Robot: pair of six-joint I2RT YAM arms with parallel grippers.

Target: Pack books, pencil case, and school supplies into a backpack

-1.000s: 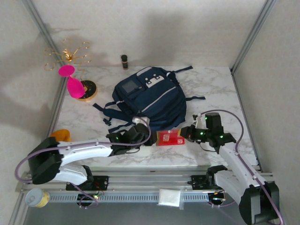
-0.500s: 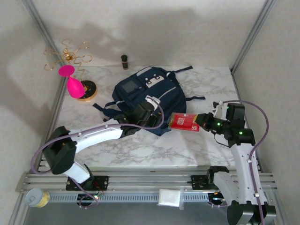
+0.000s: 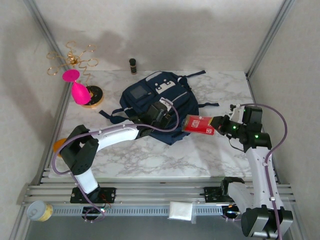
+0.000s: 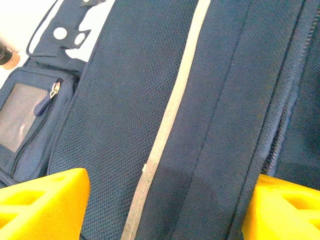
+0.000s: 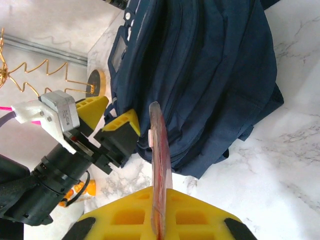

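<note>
Pinching the red rectangle [image 3: 198,125] tight in the right claw [image 3: 218,126], clear of the surface [image 3: 150,155], with its long axis pointing left at the backpack [image 3: 150,95] lying just past its tip. Hovering the left claw [image 3: 162,111] over the backpack's near half, jaws wide and holding nothing, closer to it than the right. Showing, from the right wrist, the rectangle edge-on and the left claw's fingers [image 5: 125,122] beside the backpack's lower edge. Showing, from the left wrist, mesh fabric and a pale stripe [image 4: 170,115] close below, with the zipped edge of an opening at the right.
</note>
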